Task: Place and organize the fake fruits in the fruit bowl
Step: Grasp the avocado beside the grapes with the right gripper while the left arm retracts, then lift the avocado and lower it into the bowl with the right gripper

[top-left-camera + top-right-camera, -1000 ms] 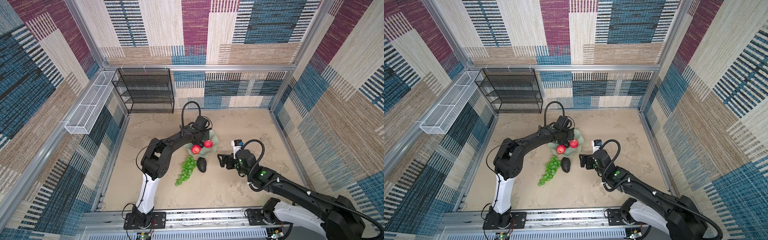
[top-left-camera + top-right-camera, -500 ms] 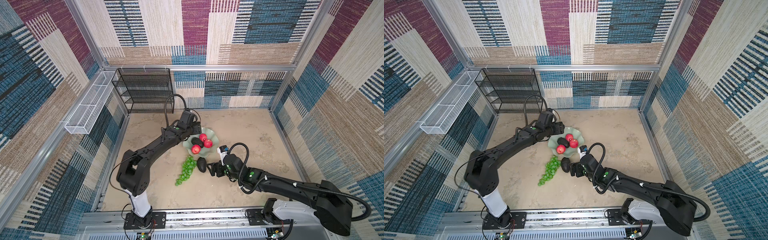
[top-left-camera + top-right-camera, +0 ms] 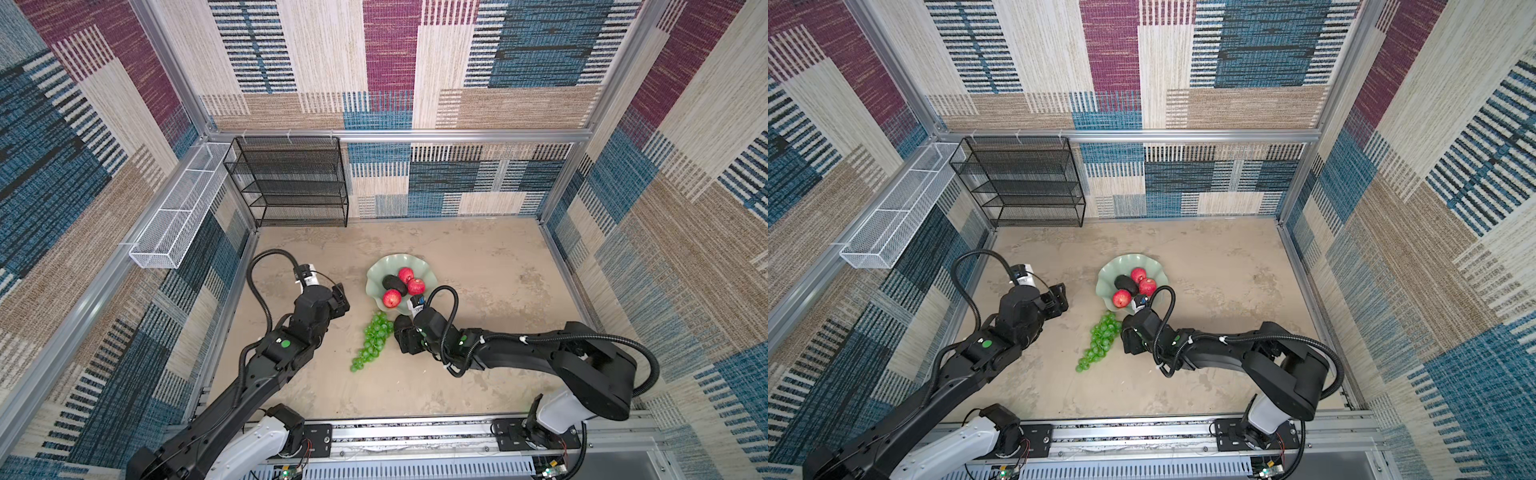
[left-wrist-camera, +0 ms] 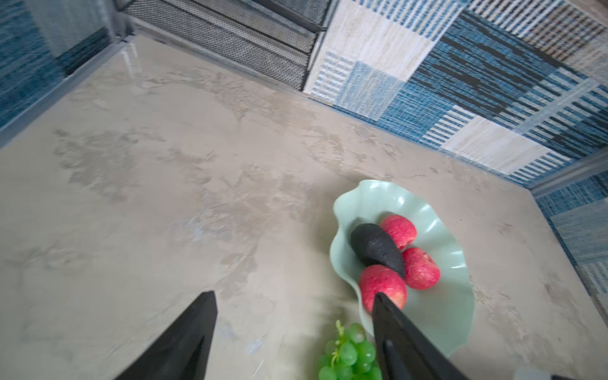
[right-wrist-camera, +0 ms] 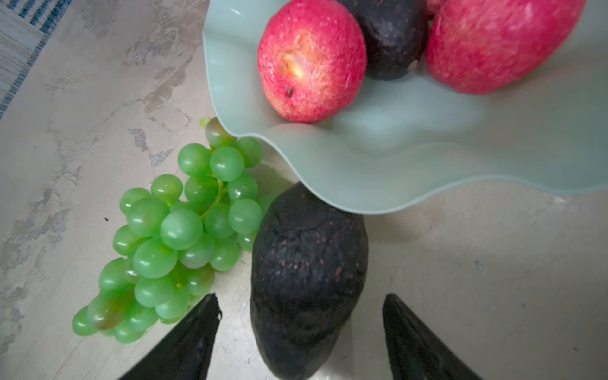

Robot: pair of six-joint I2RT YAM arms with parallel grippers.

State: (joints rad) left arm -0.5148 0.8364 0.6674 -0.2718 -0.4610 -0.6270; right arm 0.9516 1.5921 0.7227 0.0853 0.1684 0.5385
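1. Holding three apples and one avocado, the bowl sits mid-worktop; the left gripper, spread and empty, has withdrawn.
2. Grapes lie beside its front rim.
3. The loose avocado now sits between the right gripper's unclenched jaws: pickup next.

My left arm stretches forward from its base on the left, forearm rising to a wrist turned toward the middle. My left gripper points ahead and slightly down, its jaws spread apart. My right arm bends sharply at the elbow and reaches leftward, held low. My right gripper angles downward with its jaws parted wide.
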